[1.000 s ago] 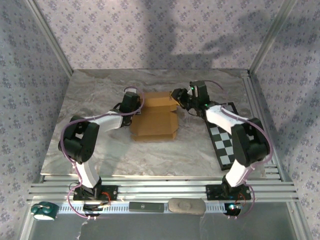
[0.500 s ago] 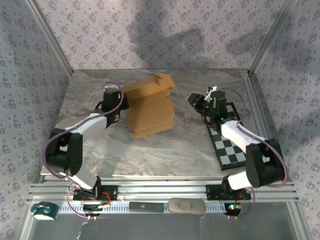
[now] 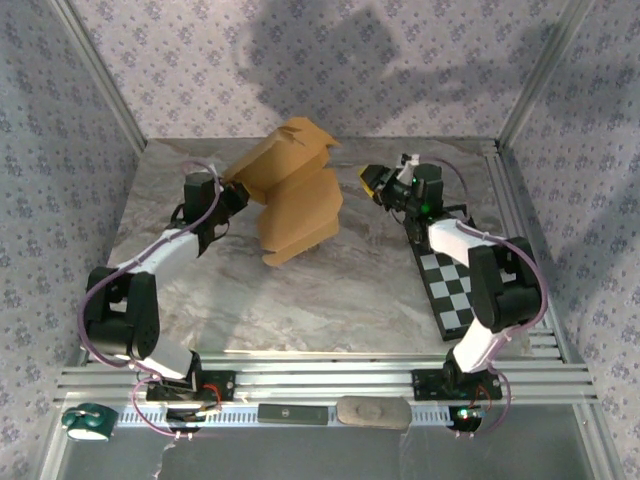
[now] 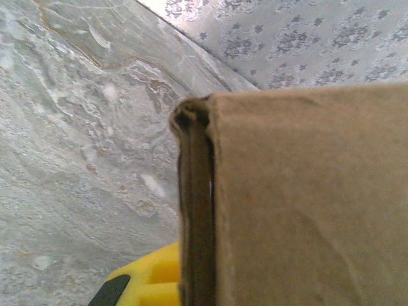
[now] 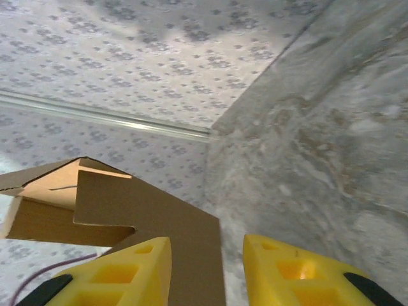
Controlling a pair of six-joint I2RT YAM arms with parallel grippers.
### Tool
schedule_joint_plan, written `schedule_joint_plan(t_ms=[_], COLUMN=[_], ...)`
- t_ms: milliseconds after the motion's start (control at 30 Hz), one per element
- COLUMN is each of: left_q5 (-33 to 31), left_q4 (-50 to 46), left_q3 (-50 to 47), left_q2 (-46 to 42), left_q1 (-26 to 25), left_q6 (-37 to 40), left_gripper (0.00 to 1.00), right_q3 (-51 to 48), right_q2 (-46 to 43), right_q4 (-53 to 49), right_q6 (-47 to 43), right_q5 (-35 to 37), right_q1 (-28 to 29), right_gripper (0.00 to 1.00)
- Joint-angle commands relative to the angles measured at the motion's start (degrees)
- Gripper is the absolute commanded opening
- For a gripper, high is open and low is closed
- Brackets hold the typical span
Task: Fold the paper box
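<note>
Left gripper [image 3: 232, 197] of mine is clamped on the left edge of the box [image 3: 295, 195], which hangs tilted over the back middle of the table [image 3: 330, 310]. Whether its low corner touches the table, I cannot tell. From my left wrist, cardboard covers the right half of the view, its folded edge running down the middle. Just one yellow finger [image 4: 143, 284] peeks out, cut off at the bottom. The board [image 3: 452, 290] lies partly under my right arm. My right gripper [image 3: 371, 180] stands near the box's right side, apart from it, its fingers [image 5: 121, 274] spread with nothing gripped. A second ago the box lay flat mid-table with my right gripper at its edge. Now it is raised and swung left and back, and that gripper has drawn off.
</note>
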Motion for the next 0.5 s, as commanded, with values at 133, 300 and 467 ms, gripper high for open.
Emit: schedule_joint_plan(t_ms=[133,300,467], left_q5=[7.8,12.5,14.2], left_q4=[7.0,9.6,11.6], left_q3=[-0.8,-1.0,-1.2], left_q2=[1.8,4.0,4.8], left_q1=[1.4,2.4,2.4], left_q6=[-5.2,-6.7,-7.6], left_gripper=[0.0,0.0,0.0], right_q3=[8.8,12.0,15.7], right_q2=[2.1,1.4,1.7], right_q4=[0.7,-3.6,-10.5], right_q6=[3.5,3.3,0.7], right_q5=[-5.7,-7.1,-8.1], right_q1=[4.2,5.2,5.5], right_gripper=[0.38,0.39,0.39])
